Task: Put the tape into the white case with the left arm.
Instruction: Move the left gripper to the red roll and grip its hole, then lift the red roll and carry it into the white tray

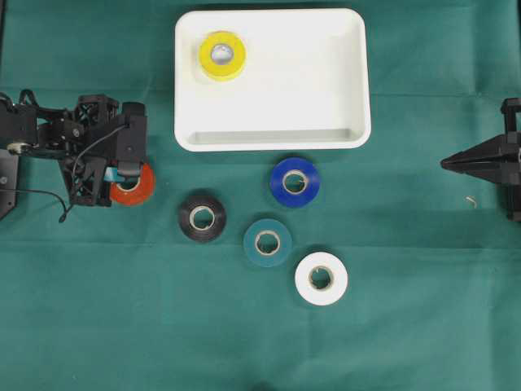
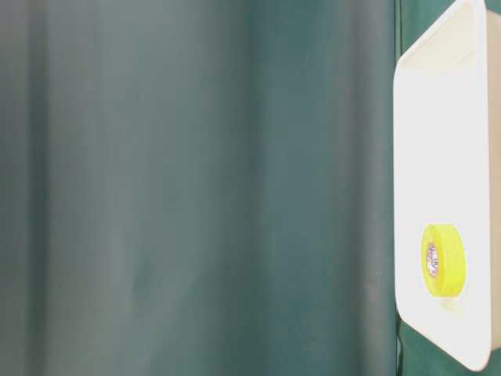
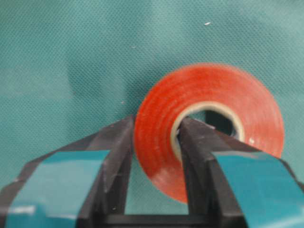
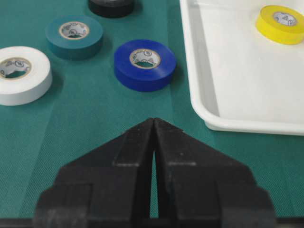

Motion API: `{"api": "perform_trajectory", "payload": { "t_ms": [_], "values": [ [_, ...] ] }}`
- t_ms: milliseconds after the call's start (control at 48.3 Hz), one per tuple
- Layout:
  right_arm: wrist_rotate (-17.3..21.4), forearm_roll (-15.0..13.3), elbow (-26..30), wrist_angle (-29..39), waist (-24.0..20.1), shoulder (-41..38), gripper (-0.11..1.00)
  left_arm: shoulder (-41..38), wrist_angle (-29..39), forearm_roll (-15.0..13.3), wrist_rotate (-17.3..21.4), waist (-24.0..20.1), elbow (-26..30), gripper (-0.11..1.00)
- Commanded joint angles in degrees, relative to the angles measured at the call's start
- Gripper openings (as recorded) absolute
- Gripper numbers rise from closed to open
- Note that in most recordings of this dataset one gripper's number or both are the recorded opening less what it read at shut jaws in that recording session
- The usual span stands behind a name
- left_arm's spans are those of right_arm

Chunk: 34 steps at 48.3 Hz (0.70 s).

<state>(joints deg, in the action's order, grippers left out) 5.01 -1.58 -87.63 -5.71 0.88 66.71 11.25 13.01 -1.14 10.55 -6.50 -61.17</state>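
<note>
Black jointed left arm [image 1: 49, 130] at the left edge of the overhead view, reaching toward the frame's centre, thin black cable looping below it. Lattice-framed left gripper [image 1: 124, 183] at its end, pointed down at the left of the frame. In the left wrist view, two black fingers [image 3: 111, 171] with teal bands at the bottom of the frame, one outside and one inside the ring of an orange-red roll of tape [image 3: 209, 128], clamped on its wall. All-black pointed right gripper [image 1: 446, 164] at the right edge of the overhead view, tip aimed toward the centre, level. In the right wrist view, both jaws pressed together with only a thin slit between them, gripping nothing.
</note>
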Motion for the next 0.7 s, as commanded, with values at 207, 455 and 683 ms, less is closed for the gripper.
{"api": "perform_trajectory", "payload": {
  "t_ms": [207, 455, 683],
  "values": [
    [0.1, -0.1, 0.5, -0.3, 0.1, -0.4, -0.09, 1.0, 1.1, -0.2, -0.2, 0.0, 0.9, 0.25],
    [0.2, 0.0, 0.6, -0.3, 0.1, -0.4, -0.09, 3.5, 5.7, -0.3, -0.5, 2.4, 3.3, 0.25],
    [0.2, -0.1, 0.5, -0.3, 0.1, -0.4, -0.09, 9.5, 13.7, -0.3, -0.6, 4.1, 6.9, 0.25]
  ]
}}
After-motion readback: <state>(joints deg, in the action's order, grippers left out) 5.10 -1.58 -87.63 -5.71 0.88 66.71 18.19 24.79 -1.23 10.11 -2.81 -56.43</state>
